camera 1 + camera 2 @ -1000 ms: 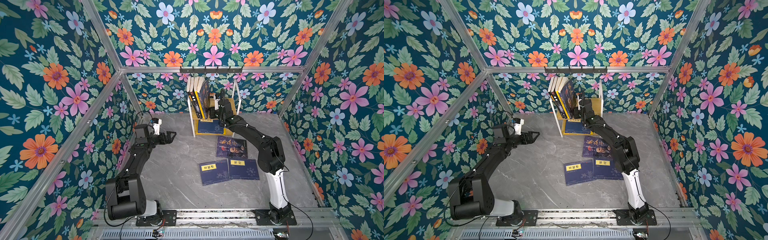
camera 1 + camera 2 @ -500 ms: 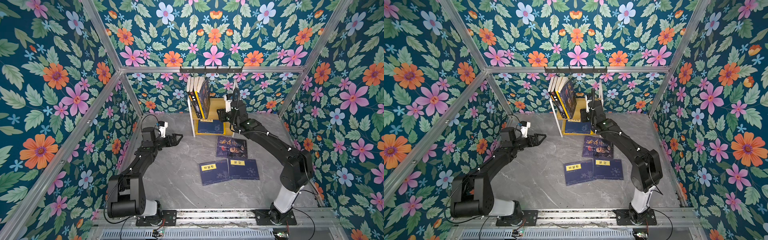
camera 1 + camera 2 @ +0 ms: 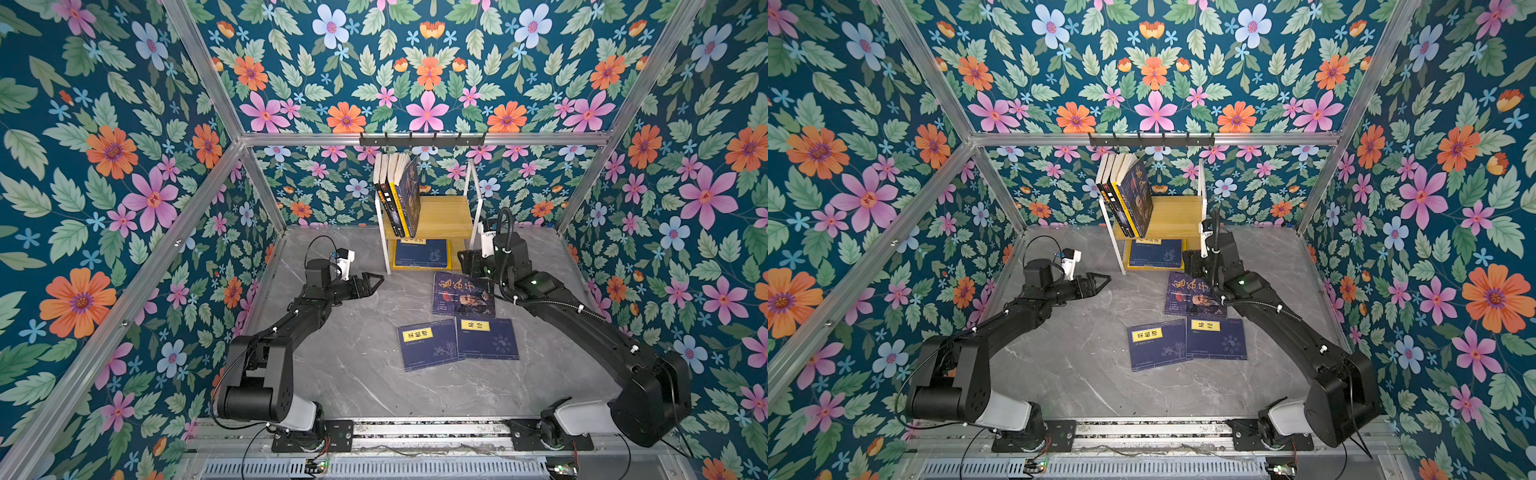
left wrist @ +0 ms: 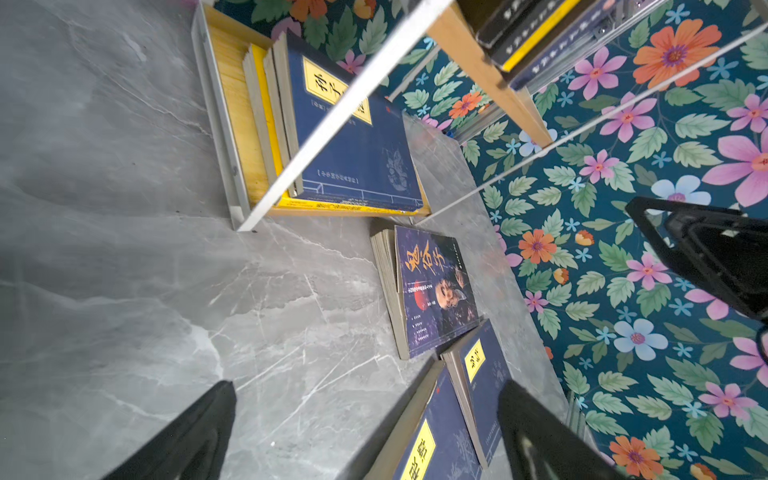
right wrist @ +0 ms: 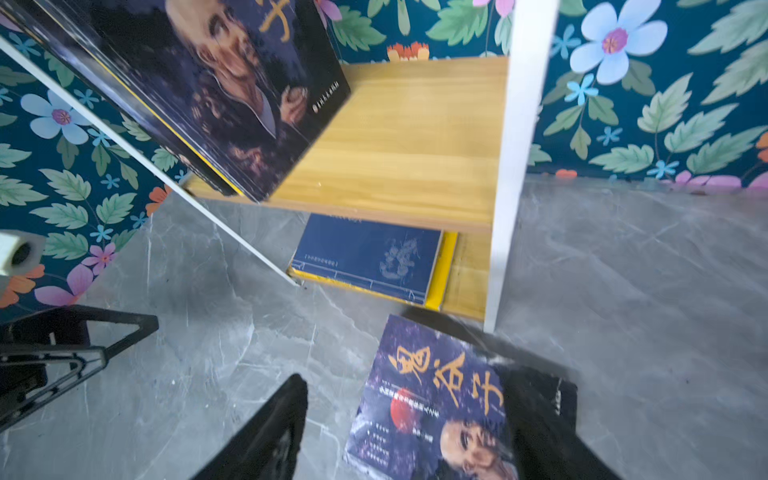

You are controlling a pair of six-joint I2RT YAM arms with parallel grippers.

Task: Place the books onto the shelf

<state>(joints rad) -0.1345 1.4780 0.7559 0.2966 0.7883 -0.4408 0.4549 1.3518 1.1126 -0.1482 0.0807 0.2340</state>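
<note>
The shelf [image 3: 446, 216] [image 3: 1177, 216] stands at the back wall. Several books [image 3: 397, 195] lean upright at the left of its top board [image 5: 407, 137], and navy and yellow books [image 3: 422, 252] [image 4: 353, 153] lie flat on the bottom board. On the floor lie a purple portrait book [image 3: 463, 293] [image 5: 432, 411] and two navy books [image 3: 428, 343] [image 3: 486, 338]. My right gripper [image 3: 467, 262] [image 5: 405, 432] is open, high over the portrait book's far end, with nothing between its fingers. My left gripper [image 3: 374, 282] [image 4: 365, 436] is open and empty, left of the shelf's foot.
A black hook rail [image 3: 422, 139] hangs on the back wall above the shelf. Floral walls with aluminium posts [image 3: 262, 187] close in three sides. The shelf's white front post [image 5: 511, 166] stands just beyond my right gripper. The arm bases sit on a rail [image 3: 415, 428] at the front.
My right gripper has drawn back from the shelf's top tier, moved over the portrait book on the floor, and its jaws have widened. My left gripper has moved right, toward the shelf.
</note>
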